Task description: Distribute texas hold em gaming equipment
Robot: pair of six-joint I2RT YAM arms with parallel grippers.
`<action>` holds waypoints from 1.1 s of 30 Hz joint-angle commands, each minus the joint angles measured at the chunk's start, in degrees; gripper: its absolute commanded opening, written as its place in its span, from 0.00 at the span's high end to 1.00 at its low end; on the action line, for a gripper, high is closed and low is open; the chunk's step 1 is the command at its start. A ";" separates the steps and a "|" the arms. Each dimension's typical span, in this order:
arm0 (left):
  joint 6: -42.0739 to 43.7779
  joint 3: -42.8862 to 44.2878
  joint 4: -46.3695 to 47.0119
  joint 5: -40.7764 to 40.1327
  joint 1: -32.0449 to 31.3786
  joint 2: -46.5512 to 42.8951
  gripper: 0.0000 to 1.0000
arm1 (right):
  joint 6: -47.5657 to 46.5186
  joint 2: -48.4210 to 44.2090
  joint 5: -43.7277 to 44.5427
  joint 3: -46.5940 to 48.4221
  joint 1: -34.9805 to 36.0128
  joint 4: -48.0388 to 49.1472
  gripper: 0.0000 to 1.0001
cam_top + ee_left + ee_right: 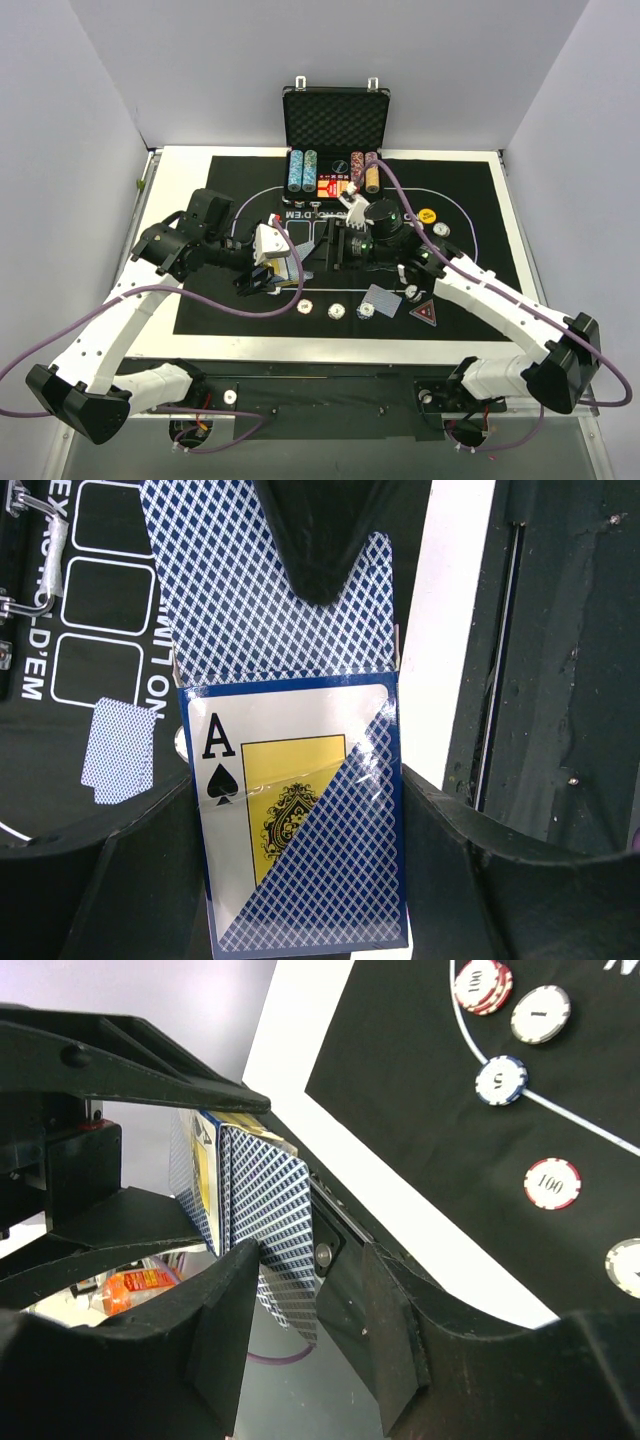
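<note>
Because my left fingers [125, 880] gripped the deck [300, 820] firmly, my right fingers [230, 1330] stood parted around one protruding card [280, 1230], ready, I judged, to draw it.

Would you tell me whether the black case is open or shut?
Open: the case has its lid upright, foam lining showing, chip columns exposed.

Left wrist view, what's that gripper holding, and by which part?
The left gripper is shut on the card deck box, pinching its two long side edges, on the half away from the open flap.
</note>
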 commanded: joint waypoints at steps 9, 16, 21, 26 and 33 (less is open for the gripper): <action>-0.91 1.33 2.66 2.86 -0.14 -1.53 0.92 | -0.78 -4.65 0.50 -1.11 -2.89 -0.71 0.61; -0.64 1.15 2.66 2.68 -0.05 -1.62 0.92 | 0.28 -4.91 0.06 -1.28 -3.33 -0.10 0.77; -0.64 0.89 2.57 2.68 -0.05 -1.97 0.92 | 0.54 -6.14 -0.11 -1.72 -4.12 -0.27 0.87; -0.64 0.89 2.57 2.77 -0.05 -2.06 0.92 | 0.10 -7.64 -0.20 -2.34 -5.52 -1.67 0.88; -0.64 0.45 2.74 2.59 -0.05 -2.32 0.93 | 0.28 -9.13 -0.99 -2.95 -7.02 -2.11 0.88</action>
